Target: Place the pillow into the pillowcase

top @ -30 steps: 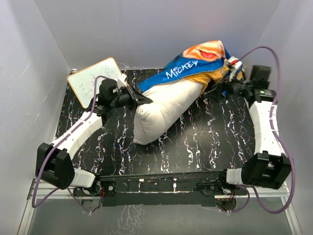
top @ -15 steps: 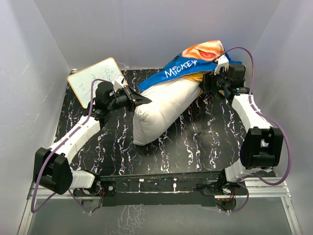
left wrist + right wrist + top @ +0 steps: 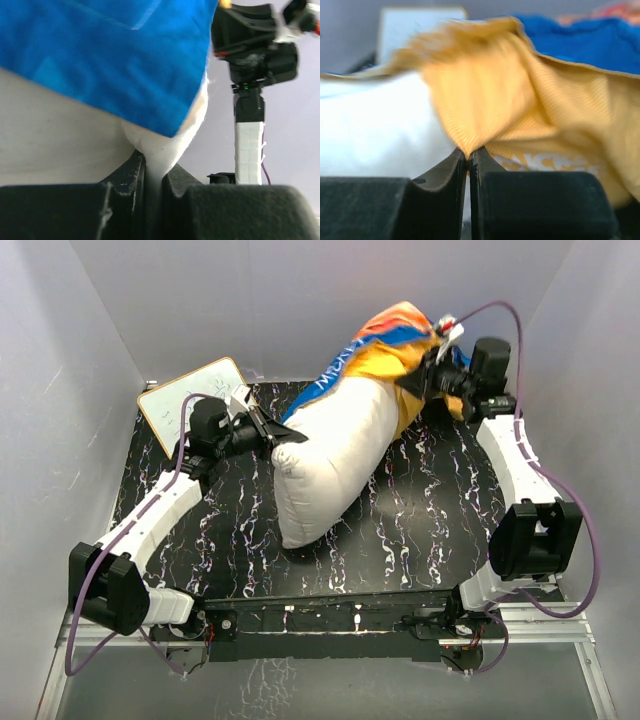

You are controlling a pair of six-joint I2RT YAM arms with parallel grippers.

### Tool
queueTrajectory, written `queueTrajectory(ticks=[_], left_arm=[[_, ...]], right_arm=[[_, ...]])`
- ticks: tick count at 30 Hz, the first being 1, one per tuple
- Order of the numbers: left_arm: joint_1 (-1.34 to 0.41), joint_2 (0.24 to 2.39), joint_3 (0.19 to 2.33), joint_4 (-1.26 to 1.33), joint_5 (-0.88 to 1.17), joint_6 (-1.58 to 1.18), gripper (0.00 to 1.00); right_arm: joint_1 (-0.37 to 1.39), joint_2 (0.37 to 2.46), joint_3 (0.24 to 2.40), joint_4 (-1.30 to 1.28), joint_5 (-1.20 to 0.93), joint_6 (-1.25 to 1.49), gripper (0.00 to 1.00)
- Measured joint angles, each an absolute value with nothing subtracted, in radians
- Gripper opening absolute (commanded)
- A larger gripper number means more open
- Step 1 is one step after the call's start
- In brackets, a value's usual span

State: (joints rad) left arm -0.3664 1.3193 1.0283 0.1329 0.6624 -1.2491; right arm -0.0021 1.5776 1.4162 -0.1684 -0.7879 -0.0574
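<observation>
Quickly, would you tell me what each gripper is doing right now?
The left gripper is shut on the pillow.
The right gripper is shut on the pillowcase.

Left gripper (image 3: 152, 175) at bottom edge, jaws nearly closed, pinching a fold of the white pillow (image 3: 60, 145) between dark fingers (image 3: 127, 172). Blue pillowcase (image 3: 110, 55) lies over the top of the pillow, its hem running diagonally down to just above the pinched fold. Right of the pillow, apart from it: right arm (image 3: 249, 145), black head above a white link, thin purple cable (image 3: 266, 172) beside it. Pale wall (image 3: 295, 130) behind.
</observation>
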Motion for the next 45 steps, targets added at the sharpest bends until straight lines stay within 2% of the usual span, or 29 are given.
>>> queueTrajectory(ticks=[5,9,13,14,16,17,21,22,24,26,29,34,36,40,45], left_arm=[[-0.353,1.334,1.108,0.129,0.687,-1.238,0.0],[-0.358,1.334,1.095,0.148,0.73,-1.238,0.0],[-0.355,1.349,0.966,0.218,0.725,-1.24,0.0],[-0.355,1.359,0.931,0.231,0.717,-1.239,0.06],[-0.354,1.392,0.854,0.25,0.694,-1.239,0.29],[-0.352,1.407,0.828,0.252,0.684,-1.235,0.39],[-0.342,1.401,0.815,0.125,0.602,-1.128,0.78],[-0.342,1.387,0.825,0.076,0.575,-1.081,0.86],[-0.342,1.346,0.882,-0.068,0.472,-0.957,0.95],[-0.339,1.295,0.958,-0.166,0.375,-0.837,0.97],[-0.335,1.19,1.047,-0.23,0.287,-0.683,0.96],[-0.348,1.108,1.198,-0.281,0.295,-0.505,0.94],[-0.457,1.137,1.255,-0.303,0.238,-0.445,0.95],[-0.827,1.291,1.338,-0.374,0.033,-0.307,0.97],[-1.077,1.595,1.45,-0.489,-0.225,-0.189,0.97]], right_arm=[[0.076,1.563,1.7,-0.059,-0.968,0.135,0.08],[0.158,1.452,1.594,0.021,-1.034,0.196,0.1],[0.175,1.382,1.37,-0.098,-0.986,0.089,0.45],[0.175,1.399,1.341,-0.162,-0.963,0.046,0.56],[0.167,1.481,1.329,-0.341,-0.937,-0.07,0.95],[0.159,1.523,1.331,-0.425,-0.942,-0.118,0.98],[0.074,1.568,1.356,-0.673,-1.029,-0.313,0.98],[0.042,1.548,1.365,-0.709,-1.041,-0.346,0.98],[-0.016,1.473,1.361,-0.744,-1.035,-0.392,0.99],[-0.057,1.356,1.302,-0.7,-0.988,-0.403,0.98],[-0.081,1.201,1.192,-0.654,-0.913,-0.41,0.99],[-0.129,1.192,1.1,-0.622,-0.772,-0.431,0.92],[-0.141,1.242,1.061,-0.606,-0.704,-0.444,0.89],[-0.142,1.291,1.016,-0.586,-0.631,-0.449,0.8],[-0.132,1.354,1.03,-0.49,-0.607,-0.44,0.76]])
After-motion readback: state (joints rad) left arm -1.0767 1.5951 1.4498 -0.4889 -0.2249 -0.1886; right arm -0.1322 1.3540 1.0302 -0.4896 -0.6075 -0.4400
